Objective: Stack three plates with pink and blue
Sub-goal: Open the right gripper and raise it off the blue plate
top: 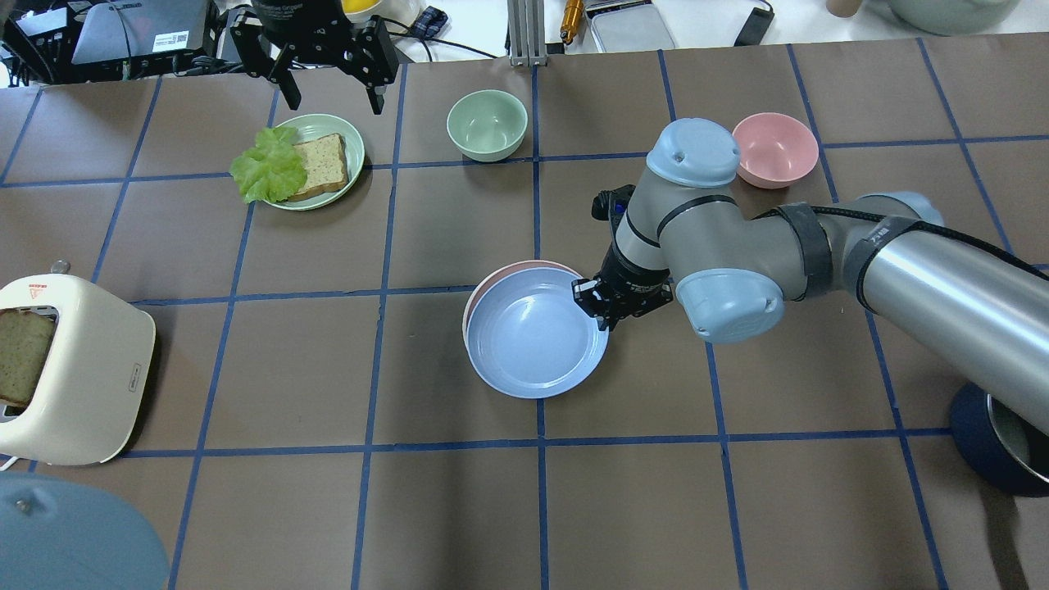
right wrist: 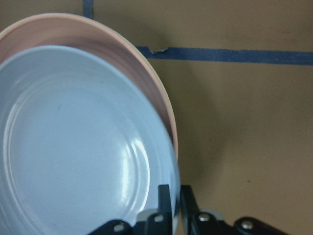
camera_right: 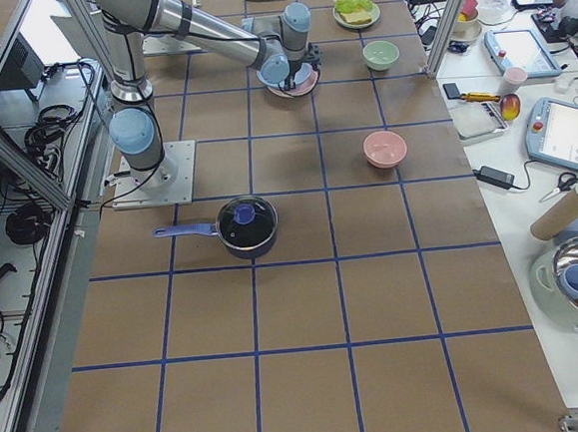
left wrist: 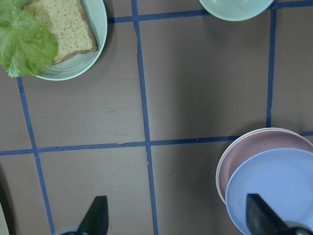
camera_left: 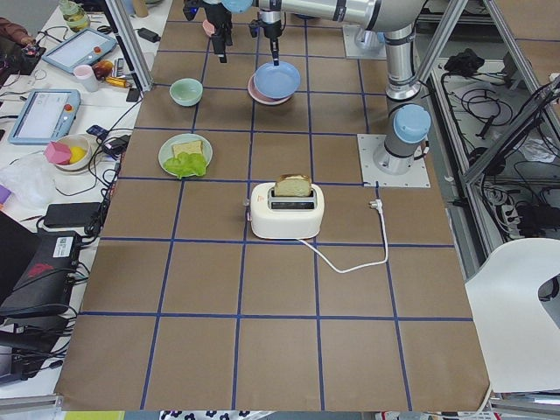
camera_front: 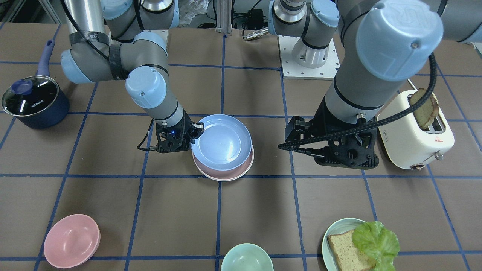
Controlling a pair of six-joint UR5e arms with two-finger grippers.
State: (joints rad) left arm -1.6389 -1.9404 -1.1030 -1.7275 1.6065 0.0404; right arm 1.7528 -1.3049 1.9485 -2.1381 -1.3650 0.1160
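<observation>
Overhead exterior view looks down on the brown gridded table (top: pixel 246 508), with a white toaster (top: pixel 74 369) at its left edge. At mid-table the blue plate (top: pixel 533 336) lies over the pink plate (top: pixel 508 269), shifted toward the near side so the pink rim shows at the far left. A thin edge of the cream-white plate (camera_front: pixel 216 178) peeks out beneath. The right gripper (top: pixel 602 307) pinches the blue plate's right rim. The left gripper (top: pixel 336 104) hangs at far left with its jaws spread wide, near a teal plate (top: pixel 354 152) of bread and lettuce.
</observation>
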